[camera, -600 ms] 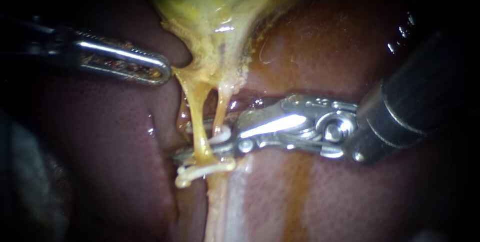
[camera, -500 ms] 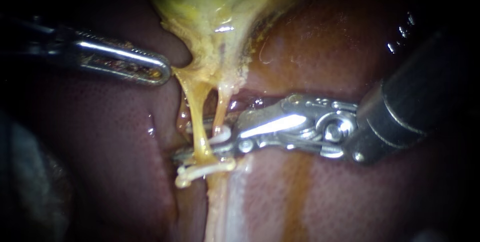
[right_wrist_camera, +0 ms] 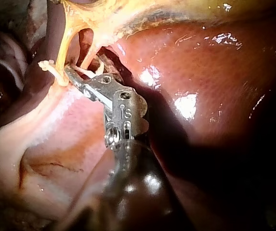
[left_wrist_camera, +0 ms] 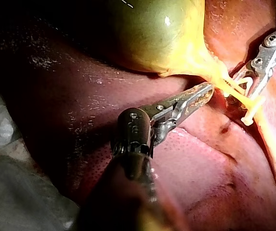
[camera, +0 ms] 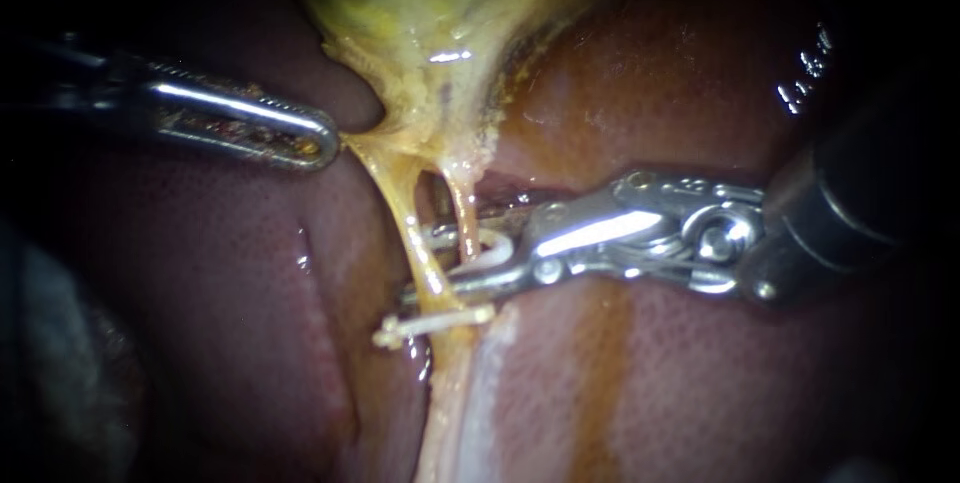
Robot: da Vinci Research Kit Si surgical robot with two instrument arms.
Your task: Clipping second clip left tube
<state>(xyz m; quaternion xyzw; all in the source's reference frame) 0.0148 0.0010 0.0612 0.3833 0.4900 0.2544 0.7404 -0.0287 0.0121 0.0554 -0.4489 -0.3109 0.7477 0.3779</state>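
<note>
Behind the tubes and clips, the smooth reddish-brown liver (camera: 640, 393) is seen, wet and shining. In front of it, a small white plastic closed clip (camera: 436, 321) is set across the thin yellow left tube (camera: 412, 228).

Just above the closed clip the right instrument (camera: 425, 265) is seen, a dark shaft with silver hinged jaws that enters from the right of it. Its jaws are kept apart, and a curved white open clip (camera: 492, 249) is carried between them, touched by both. The left tube is passed in front of these jaws, directly above the closed clip. Whether the open clip touches the tube cannot be told. The paler right tube (camera: 464, 215) is found above and slightly right of the closed clip.

Higher and to the left of the closed clip, the left instrument (camera: 325, 138) is seen. Its slim, brown-stained silver jaws are clenched on the yellow tissue at the narrow end of the yellow-green gallbladder (camera: 430, 13), which lies farthest from the closed clip.

The U shape of the open clip, one arm along each jaw, is shown most clearly by the endoscope view. The round green body of the gallbladder is seen in the left wrist view. In the right wrist view the tip of one jaw is shown just beside the closed clip.
</note>
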